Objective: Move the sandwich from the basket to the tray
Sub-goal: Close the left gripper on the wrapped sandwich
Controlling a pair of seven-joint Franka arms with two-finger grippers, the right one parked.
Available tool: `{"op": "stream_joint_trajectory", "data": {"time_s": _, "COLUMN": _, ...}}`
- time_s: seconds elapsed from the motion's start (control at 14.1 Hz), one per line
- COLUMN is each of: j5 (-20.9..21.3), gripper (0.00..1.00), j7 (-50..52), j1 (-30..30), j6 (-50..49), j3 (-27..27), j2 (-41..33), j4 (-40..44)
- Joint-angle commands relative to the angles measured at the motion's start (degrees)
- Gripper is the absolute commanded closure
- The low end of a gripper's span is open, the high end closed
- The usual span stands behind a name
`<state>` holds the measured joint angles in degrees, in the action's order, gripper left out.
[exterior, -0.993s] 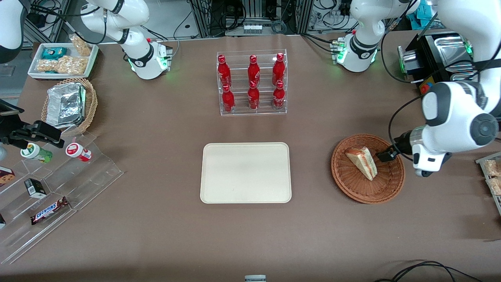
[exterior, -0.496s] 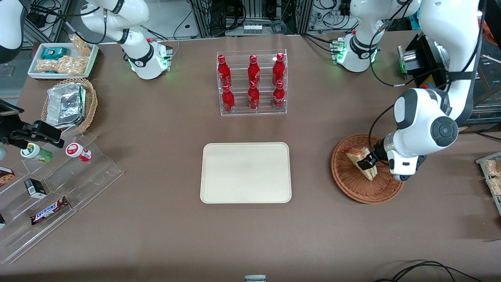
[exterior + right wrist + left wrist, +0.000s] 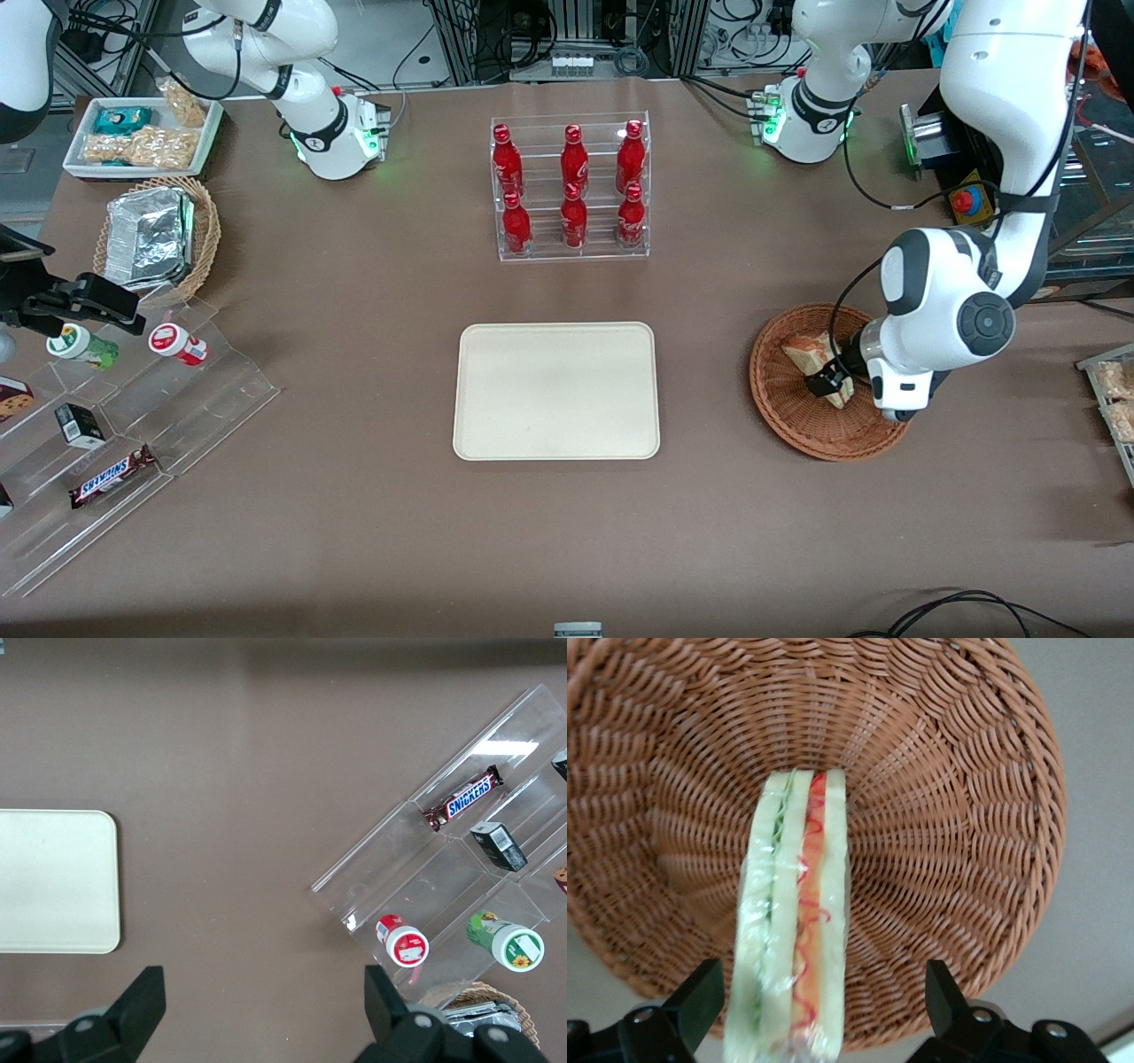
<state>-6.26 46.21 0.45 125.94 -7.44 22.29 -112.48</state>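
The sandwich [image 3: 803, 352], a wrapped wedge of white bread with green and red-orange layers, lies in the round reddish-brown basket [image 3: 802, 427] toward the working arm's end of the table. My left gripper [image 3: 829, 383] is above the basket, open, its fingers over the sandwich. In the left wrist view the sandwich [image 3: 793, 921] appears between the two black fingers of the gripper [image 3: 822, 1001]: one finger is close by the bread, the other well apart, with the basket [image 3: 948, 815] weave under them. The cream tray [image 3: 556, 390] lies bare at the table's middle and shows in the right wrist view as the tray [image 3: 53, 881].
A clear rack of red bottles [image 3: 571, 186] stands farther from the camera than the tray. Toward the parked arm's end are a tan basket with a foil container [image 3: 155, 237], a white snack tray [image 3: 142, 135] and clear stepped shelves with snacks [image 3: 115, 425].
The left arm has swung in over the basket and come down. Its gripper moved from beside the sandwich to above it, nearer the front camera.
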Motion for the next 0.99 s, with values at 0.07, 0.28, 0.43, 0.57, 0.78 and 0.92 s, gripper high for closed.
{"op": "stream_joint_trajectory", "data": {"time_s": 0.07, "j5": 0.5, "gripper": 0.0, "j7": 0.8, "j1": 0.3, "j6": 1.9, "j3": 0.0, "j2": 1.5, "j4": -0.8}}
{"op": "stream_joint_trajectory", "data": {"time_s": 0.28, "j5": 0.5, "gripper": 0.0, "j7": 0.8, "j1": 0.2, "j6": 1.9, "j3": 0.1, "j2": 3.3, "j4": -0.7}}
{"op": "stream_joint_trajectory", "data": {"time_s": 0.43, "j5": 0.5, "gripper": 0.36, "j7": 0.8, "j1": 0.3, "j6": 1.4, "j3": 0.1, "j2": 2.7, "j4": -0.7}}
{"op": "stream_joint_trajectory", "data": {"time_s": 0.57, "j5": 0.5, "gripper": 0.63, "j7": 0.9, "j1": 0.3, "j6": 1.4, "j3": 0.1, "j2": 2.1, "j4": -0.8}}
{"op": "stream_joint_trajectory", "data": {"time_s": 0.78, "j5": 0.5, "gripper": 0.86, "j7": 0.7, "j1": 0.4, "j6": -1.1, "j3": 1.2, "j2": -0.7, "j4": -1.2}}
{"op": "stream_joint_trajectory", "data": {"time_s": 0.92, "j5": 0.5, "gripper": 0.88, "j7": 0.4, "j1": 0.3, "j6": -5.0, "j3": 1.5, "j2": -3.4, "j4": -0.5}}
